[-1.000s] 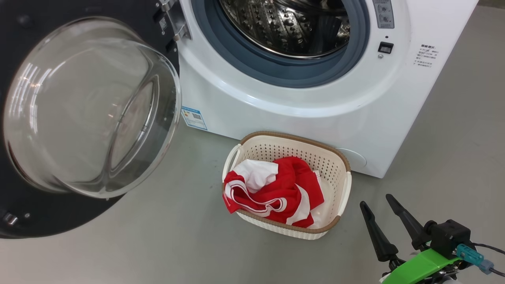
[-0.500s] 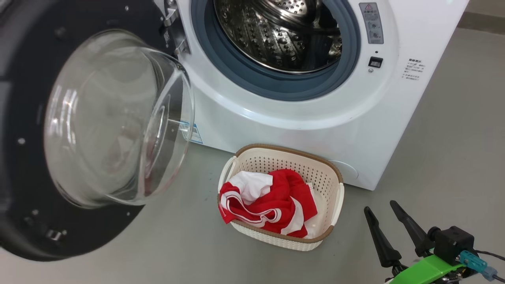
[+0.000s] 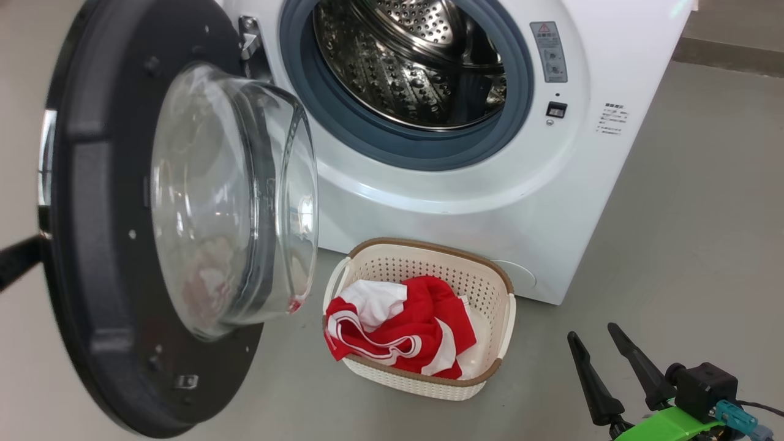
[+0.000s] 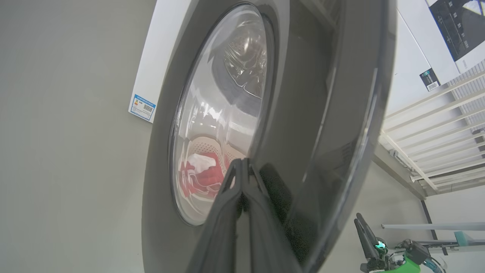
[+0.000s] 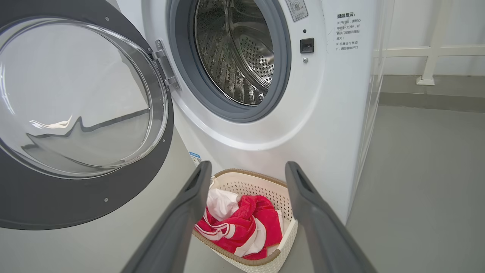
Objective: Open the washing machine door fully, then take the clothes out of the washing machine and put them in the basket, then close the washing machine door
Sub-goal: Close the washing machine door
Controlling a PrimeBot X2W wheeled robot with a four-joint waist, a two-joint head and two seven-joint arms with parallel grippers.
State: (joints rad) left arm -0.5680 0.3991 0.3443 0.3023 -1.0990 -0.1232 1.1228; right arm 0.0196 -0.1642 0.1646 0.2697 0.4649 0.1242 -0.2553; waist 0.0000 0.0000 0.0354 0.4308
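The washing machine door (image 3: 92,275) stands half swung, its glass bowl facing the washing machine (image 3: 551,202). The steel drum (image 3: 410,61) looks bare. Red and white clothes (image 3: 398,331) lie in the cream basket (image 3: 429,248) on the floor before the machine. My left gripper (image 4: 241,162) is shut, its tips pressed on the door's glossy outer face; its dark fingers (image 3: 24,254) reach the door's rim from behind. My right gripper (image 3: 592,331) hovers open and holds nothing, to the right of the basket. In the right wrist view its fingers (image 5: 189,201) frame the basket (image 5: 250,174).
Grey floor spreads to the right of the machine. A white railing (image 4: 428,125) and a wall stand behind the door. A blue label (image 4: 143,107) is stuck low on the machine's front.
The door has swung toward the machine's opening, from lying wide open to half shut, with my left gripper behind it. The camera has shifted too. My right gripper stays open.
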